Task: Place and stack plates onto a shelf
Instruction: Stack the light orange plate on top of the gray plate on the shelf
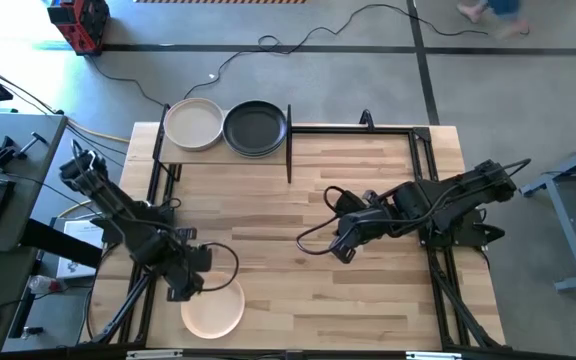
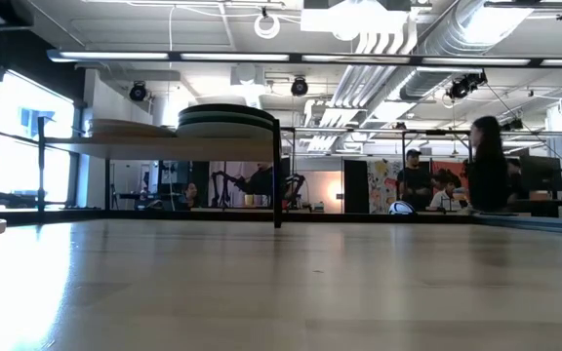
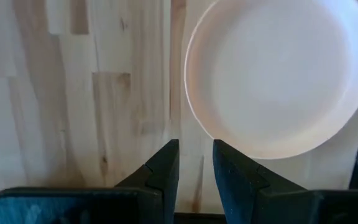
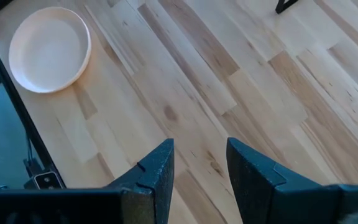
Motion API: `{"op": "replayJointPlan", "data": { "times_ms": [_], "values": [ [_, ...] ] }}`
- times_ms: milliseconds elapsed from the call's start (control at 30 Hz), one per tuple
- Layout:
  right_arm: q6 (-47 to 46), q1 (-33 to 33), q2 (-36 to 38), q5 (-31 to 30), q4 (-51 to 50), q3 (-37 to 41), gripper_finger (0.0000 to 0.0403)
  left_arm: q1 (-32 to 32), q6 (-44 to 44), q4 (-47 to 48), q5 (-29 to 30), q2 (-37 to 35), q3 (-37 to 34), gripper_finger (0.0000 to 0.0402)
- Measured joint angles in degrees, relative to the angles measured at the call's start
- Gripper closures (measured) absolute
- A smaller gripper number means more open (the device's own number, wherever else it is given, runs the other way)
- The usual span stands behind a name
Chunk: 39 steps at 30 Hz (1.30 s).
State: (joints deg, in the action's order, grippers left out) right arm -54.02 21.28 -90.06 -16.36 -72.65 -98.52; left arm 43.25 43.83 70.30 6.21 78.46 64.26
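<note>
A peach-pink plate (image 1: 214,309) lies flat on the tabletop near the front left edge; it also shows in the left wrist view (image 3: 278,74) and the right wrist view (image 4: 48,46). My left gripper (image 1: 182,287) hangs open, pointing down, just beside the plate's left rim, with nothing between its fingers (image 3: 196,158). My right gripper (image 1: 342,250) hovers open over the table's middle (image 4: 201,158). At the far left stands the shelf (image 1: 220,153), bearing a beige plate (image 1: 193,124) and a stack topped by a black plate (image 1: 255,128).
A black metal frame (image 1: 358,128) runs along the table's far and side edges. A cable (image 1: 313,238) loops off my right arm over the wood. Bare planks (image 1: 298,300) lie between the arms and along the front. People sit in the room behind (image 2: 486,166).
</note>
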Motion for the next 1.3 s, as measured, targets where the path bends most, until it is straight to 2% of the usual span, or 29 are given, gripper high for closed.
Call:
{"op": "replayJointPlan", "data": {
  "times_ms": [200,433,767,1300],
  "values": [
    [-0.02,0.0,0.0,0.0,0.75,0.0,0.0277,1.88,3.0,-5.75,-0.65,0.0,-6.0,0.0316],
    [-0.02,0.0,0.0,0.0,0.77,0.0,0.0277,4.18,6.35,-17.11,-1.19,0.0,-12.31,0.0316],
    [0.02,0.0,0.0,0.02,0.77,0.0,0.0277,5.61,17.04,-24.56,-1.65,0.0,-20.38,0.0316],
    [0.04,0.0,0.0,0.02,0.82,0.0,0.0277,5.92,17.6,-25.57,-1.89,2.52,-21.37,0.0316]
  ]
}}
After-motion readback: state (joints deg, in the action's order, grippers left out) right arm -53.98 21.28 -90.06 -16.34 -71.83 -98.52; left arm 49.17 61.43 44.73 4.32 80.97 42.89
